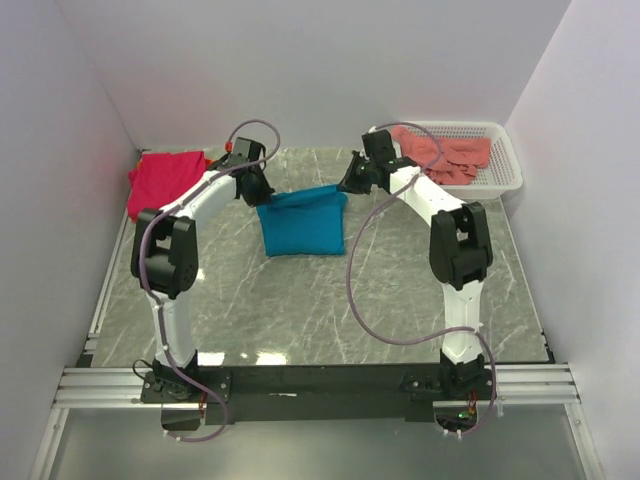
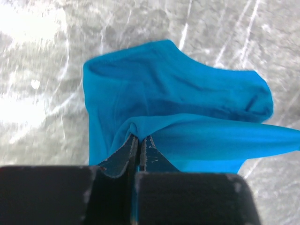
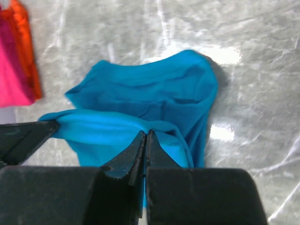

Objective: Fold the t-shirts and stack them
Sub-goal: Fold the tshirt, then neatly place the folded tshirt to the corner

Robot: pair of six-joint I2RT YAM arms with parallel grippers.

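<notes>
The teal-blue t-shirt [image 1: 303,222] lies partly folded at the table's far middle, with its far edge lifted. My left gripper [image 1: 258,190] is shut on its far left corner, as the left wrist view shows [image 2: 139,137]. My right gripper [image 1: 350,182] is shut on its far right corner, as the right wrist view shows [image 3: 145,133]. The cloth stretches taut between them. The magenta-pink t-shirt [image 1: 165,181] lies folded at the far left on the orange t-shirt [image 3: 26,47], whose edge shows. The salmon-pink t-shirt [image 1: 445,154] lies crumpled in the basket.
A white plastic mesh basket [image 1: 505,160] stands at the far right corner. Walls close in the left, back and right sides. The grey marble table [image 1: 330,310] stretches toward the arm bases.
</notes>
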